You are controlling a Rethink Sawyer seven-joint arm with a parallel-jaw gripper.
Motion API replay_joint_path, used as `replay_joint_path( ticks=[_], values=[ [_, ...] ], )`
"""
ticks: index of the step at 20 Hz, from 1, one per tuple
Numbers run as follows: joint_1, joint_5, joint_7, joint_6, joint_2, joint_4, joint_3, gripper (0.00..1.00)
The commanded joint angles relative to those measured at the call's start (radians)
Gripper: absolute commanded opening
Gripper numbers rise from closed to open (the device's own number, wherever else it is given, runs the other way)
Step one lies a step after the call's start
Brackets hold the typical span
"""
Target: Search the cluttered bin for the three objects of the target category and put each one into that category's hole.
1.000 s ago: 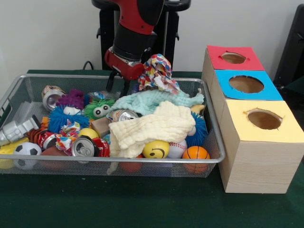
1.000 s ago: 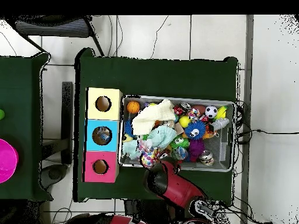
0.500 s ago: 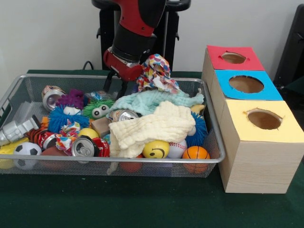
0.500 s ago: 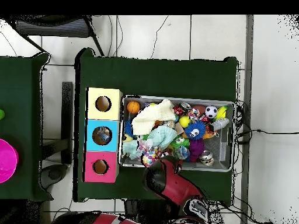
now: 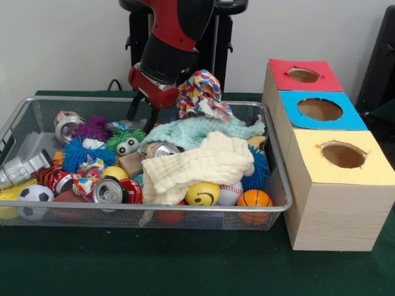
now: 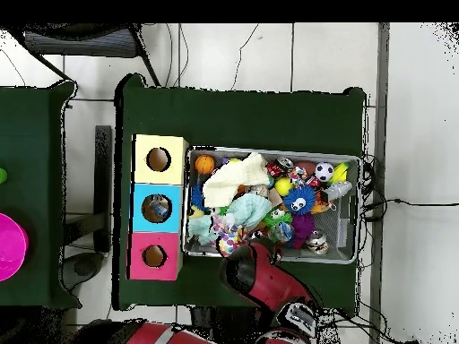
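The wire-mesh bin [image 5: 154, 208] is full of clutter. My gripper [image 5: 141, 115] hangs over its back edge, left of centre, with its two black fingers apart and nothing between them. Just below it a see-through bottle [image 5: 123, 126] with a bluish label lies half hidden behind the green fuzzy toy. Another crinkly clear bottle [image 5: 22, 168] lies at the bin's left end. No third bottle shows. The blue-surround hole [image 5: 320, 109] is the middle one on the wooden box, right of the bin. In the overhead view the arm [image 6: 262, 278] covers the gripper; the bin's rim [image 6: 269, 150] and the blue hole [image 6: 156, 208] show.
A cream cloth [image 5: 197, 165], a mint cloth [image 5: 197, 131] and a patterned cloth [image 5: 202, 92] lie in the bin's middle and right. Metal cans [image 5: 110, 190], balls [image 5: 254, 198] and fuzzy toys [image 5: 83, 151] fill the rest. The red hole [image 5: 303, 75] and the yellow hole [image 5: 343, 155] flank the blue one.
My gripper has moved a little to the left along the bin's back edge in the front view, away from the patterned cloth. The green fuzzy toy and the clear bottle behind it have shifted slightly left.
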Motion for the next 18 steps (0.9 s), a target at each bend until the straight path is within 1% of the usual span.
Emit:
replay_joint_path(
  ticks=[1,6,14,18],
  values=[
    [-0.024,0.066,0.116,0.106,0.174,-0.145,0.087,1.0],
    [-0.014,0.074,0.106,0.14,0.183,-0.158,0.078,1.0],
    [-0.034,0.055,0.091,0.148,0.2,-0.172,0.093,1.0],
    [-0.024,0.044,0.074,0.149,0.206,-0.181,0.079,1.0]
  ],
)
